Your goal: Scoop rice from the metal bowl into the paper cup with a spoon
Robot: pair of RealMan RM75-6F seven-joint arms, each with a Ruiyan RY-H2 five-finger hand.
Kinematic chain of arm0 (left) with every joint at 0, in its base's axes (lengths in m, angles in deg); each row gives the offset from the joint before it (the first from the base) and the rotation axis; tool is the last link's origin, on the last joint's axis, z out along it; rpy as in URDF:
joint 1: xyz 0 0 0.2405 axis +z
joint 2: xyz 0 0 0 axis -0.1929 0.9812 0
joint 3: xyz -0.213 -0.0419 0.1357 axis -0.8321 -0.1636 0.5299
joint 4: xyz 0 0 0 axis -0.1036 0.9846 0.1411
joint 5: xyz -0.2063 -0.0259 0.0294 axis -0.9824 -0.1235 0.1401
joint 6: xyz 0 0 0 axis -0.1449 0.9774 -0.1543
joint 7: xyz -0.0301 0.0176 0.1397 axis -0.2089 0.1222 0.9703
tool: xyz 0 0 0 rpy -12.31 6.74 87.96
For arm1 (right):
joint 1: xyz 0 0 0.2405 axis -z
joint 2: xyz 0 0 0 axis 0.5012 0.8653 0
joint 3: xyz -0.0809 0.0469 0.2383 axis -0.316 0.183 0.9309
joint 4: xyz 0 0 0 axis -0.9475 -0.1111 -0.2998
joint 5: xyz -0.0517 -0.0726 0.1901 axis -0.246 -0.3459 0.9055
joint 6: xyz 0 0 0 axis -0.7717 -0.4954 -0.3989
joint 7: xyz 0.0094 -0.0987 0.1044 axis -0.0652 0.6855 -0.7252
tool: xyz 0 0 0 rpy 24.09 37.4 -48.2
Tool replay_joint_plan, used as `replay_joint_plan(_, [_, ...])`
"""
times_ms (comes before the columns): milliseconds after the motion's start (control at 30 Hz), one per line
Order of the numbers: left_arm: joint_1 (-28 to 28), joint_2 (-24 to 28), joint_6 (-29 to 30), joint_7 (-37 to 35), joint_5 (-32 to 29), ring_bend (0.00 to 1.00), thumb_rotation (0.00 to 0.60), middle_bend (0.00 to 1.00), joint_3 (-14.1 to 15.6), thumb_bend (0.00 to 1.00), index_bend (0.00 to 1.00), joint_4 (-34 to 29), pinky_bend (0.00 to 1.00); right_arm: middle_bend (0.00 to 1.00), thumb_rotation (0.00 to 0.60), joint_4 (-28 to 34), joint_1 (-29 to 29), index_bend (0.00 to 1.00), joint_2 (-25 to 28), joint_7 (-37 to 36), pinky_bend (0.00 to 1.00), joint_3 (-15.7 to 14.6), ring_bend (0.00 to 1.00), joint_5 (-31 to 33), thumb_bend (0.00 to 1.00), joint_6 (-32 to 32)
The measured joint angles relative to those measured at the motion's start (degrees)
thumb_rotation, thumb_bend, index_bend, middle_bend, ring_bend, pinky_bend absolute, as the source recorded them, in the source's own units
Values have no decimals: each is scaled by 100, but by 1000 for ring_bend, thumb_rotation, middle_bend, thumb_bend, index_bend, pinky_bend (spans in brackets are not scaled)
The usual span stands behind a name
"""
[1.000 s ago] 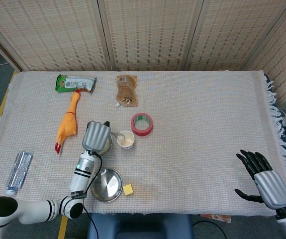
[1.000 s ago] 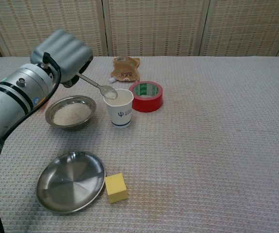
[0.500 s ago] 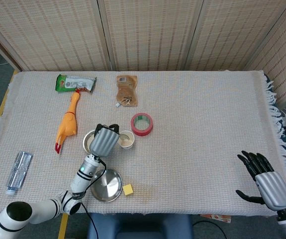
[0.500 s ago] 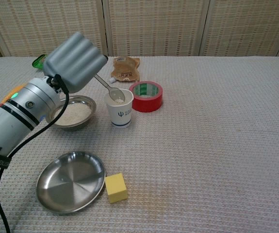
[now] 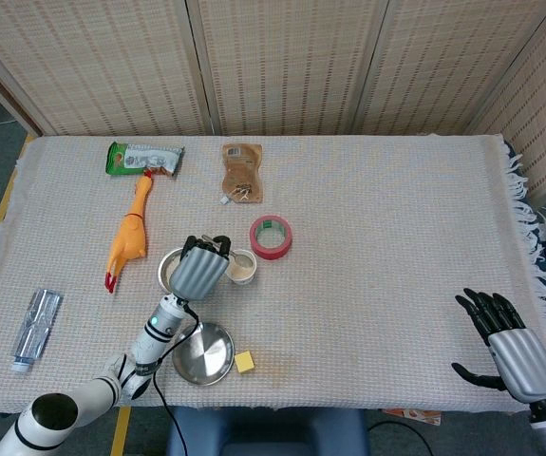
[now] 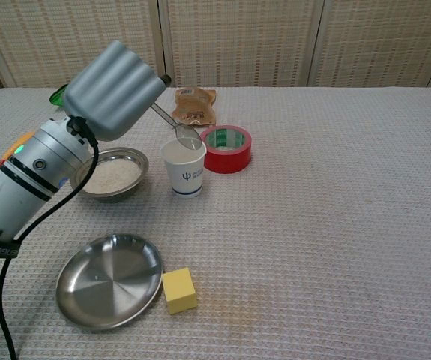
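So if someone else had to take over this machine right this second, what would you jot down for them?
Left hand: holds the spoon, its bowl tipped over the paper cup.
Right hand: open, holding nothing, at the table's near right edge.
Metal bowl: beside the cup, with plenty of rice in it.
Done: the spoon looks emptied. How much rice the cup holds cannot be seen.
Left: probably swing the spoon back to the bowl for another scoop, then tip it into the cup again.
Nearby: the red tape roll sits just behind the cup, so mind it.
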Motion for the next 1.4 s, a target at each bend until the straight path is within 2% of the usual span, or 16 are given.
replay_joint_plan(467, [-14, -386, -62, -753, 270, 1000, 600, 1000, -121, 425, 855, 1299, 1000, 0, 503, 9, 68, 0, 27, -15, 0, -13, 0, -99, 114, -123])
replay_joint_plan(600, [22, -400, -61, -871, 245, 1000, 600, 1000, -198, 425, 856, 1326, 1000, 0, 503, 4, 44, 0, 16, -6, 0, -3, 0, -67, 114, -56])
replay_joint_plan(700, [69, -351, -50, -903, 202, 1000, 600, 1000, -253, 425, 847, 1103, 1000, 0, 503, 1, 24, 0, 9, -3, 0, 9, 0, -35, 114, -11])
replay_joint_plan(800, [144, -203, -33, -1007, 149, 1000, 600, 1000, -312, 425, 831, 592, 1000, 0, 502, -4, 8, 0, 8, -8, 0, 17, 0, -10, 114, 29])
replay_joint_plan(900, [239, 93, 6, -1108, 116, 1000, 600, 1000, -368, 426, 831, -291, 1000, 0, 504, -6, -9, 0, 2, 8, 0, 22, 0, 11, 114, 74])
replay_joint_plan(1000, [365, 524, 14, -1120, 82, 1000, 600, 1000, -388, 425, 831, -1478, 1000, 0, 503, 6, -25, 0, -5, 34, 0, 10, 0, -1, 114, 117])
replay_joint_plan(1200, [726, 1645, -370, -915, -360, 1000, 600, 1000, -261, 425, 823, -4323, 1000, 0, 503, 23, -25, 0, -40, 123, 0, -13, 0, -50, 114, 127])
replay_joint_plan(1333, [1071, 2471, -739, -627, -914, 1000, 600, 1000, -35, 423, 823, -6109, 1000, 0, 502, 25, -65, 0, -90, 188, 0, -34, 0, -57, 114, 255])
replay_joint_plan(1400, [1256, 2799, -890, -492, -1136, 1000, 600, 1000, 120, 421, 823, -6622, 1000, 0, 502, 30, -95, 0, -105, 211, 0, -53, 0, -67, 114, 334])
